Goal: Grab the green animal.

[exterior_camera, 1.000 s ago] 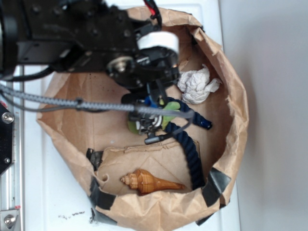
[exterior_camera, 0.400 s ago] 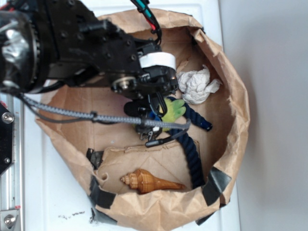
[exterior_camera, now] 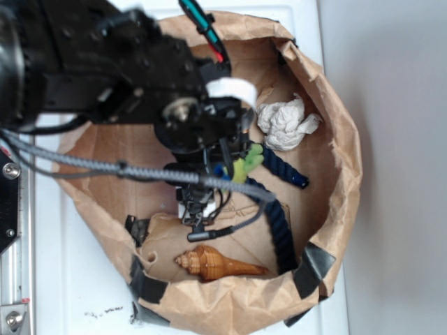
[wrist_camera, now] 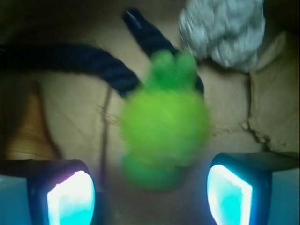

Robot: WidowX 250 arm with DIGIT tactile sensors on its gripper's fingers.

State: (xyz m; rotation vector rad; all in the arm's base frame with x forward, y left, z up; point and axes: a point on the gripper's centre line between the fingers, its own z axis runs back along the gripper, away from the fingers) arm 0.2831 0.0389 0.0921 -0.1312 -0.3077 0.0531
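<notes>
The green animal (wrist_camera: 164, 124) is a fuzzy lime-green plush lying on the floor of a brown paper bag (exterior_camera: 335, 160), partly across a dark blue rope (wrist_camera: 93, 63). In the exterior view only its upper part (exterior_camera: 247, 161) shows beside the arm. My gripper (wrist_camera: 150, 197) is open, with its glowing pads (wrist_camera: 70, 199) wide apart. The toy's near end reaches just between the pads without touching either. In the exterior view the gripper (exterior_camera: 197, 207) hangs inside the bag, to the lower left of the toy. The wrist view is blurred.
A crumpled white paper wad (exterior_camera: 285, 124) lies at the bag's upper right, just beyond the toy. A brown spiral shell (exterior_camera: 220, 264) lies near the bag's lower wall. The rope (exterior_camera: 279, 223) curves down the right side. The bag walls stand all round.
My gripper has shifted down and left in the exterior view, and less of the green animal shows. The toy has shifted and turned; the rope, wad and shell have not moved.
</notes>
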